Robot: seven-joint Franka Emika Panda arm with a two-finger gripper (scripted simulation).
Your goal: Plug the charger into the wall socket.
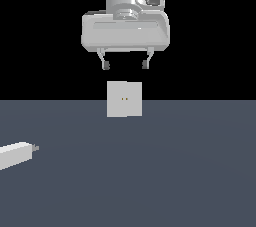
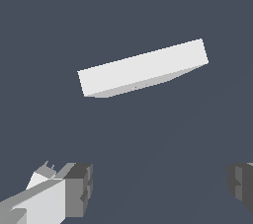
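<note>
The wall socket is a pale square plate standing upright on the dark floor, with two tiny orange holes at its centre. In the wrist view the wall socket shows from above as a slanted white slab. My gripper hangs open just above the plate's top edge, holding nothing. The charger lies on the floor at the exterior view's far left, cut by the frame edge, its short grey prongs pointing toward the exterior view's right. In the wrist view a small part of the charger peeks out behind one finger; the gripper is wide open.
A flat dark blue-grey floor spreads under everything, with black background behind it. Nothing else stands on it.
</note>
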